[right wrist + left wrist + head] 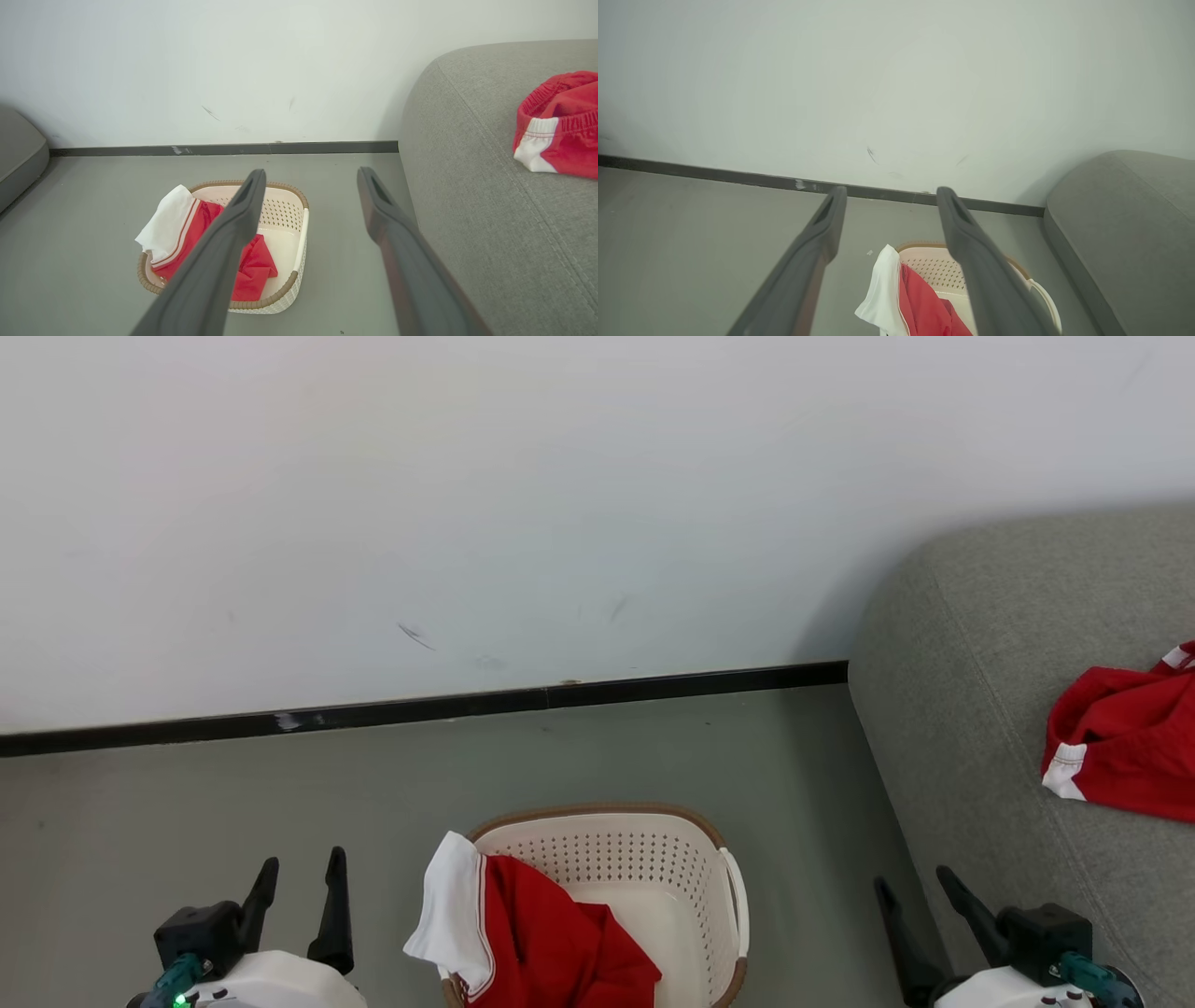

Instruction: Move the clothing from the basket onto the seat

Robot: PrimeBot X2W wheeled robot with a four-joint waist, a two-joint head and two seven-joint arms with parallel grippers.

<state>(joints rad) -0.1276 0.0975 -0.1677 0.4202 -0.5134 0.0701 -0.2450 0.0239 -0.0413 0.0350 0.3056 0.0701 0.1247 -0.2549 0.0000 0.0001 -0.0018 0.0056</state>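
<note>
The cream basket (644,859) with a brown rim stands on the floor at the bottom middle. A red garment (551,943) with a white sleeve lies in it and drapes over its left rim; it shows as the red garment (205,224) in the basket (285,210) in the right wrist view, and as red cloth (920,303) in the left wrist view. Another red garment (1120,737) with white trim lies on the grey seat (971,709) at the right. My left gripper (301,868) is open left of the basket. My right gripper (915,882) is open by the seat's front edge.
A white wall with a dark skirting strip (420,709) runs behind the basket. Grey floor (187,803) spreads to the left. A second grey cushion edge (18,154) shows at the far left of the right wrist view.
</note>
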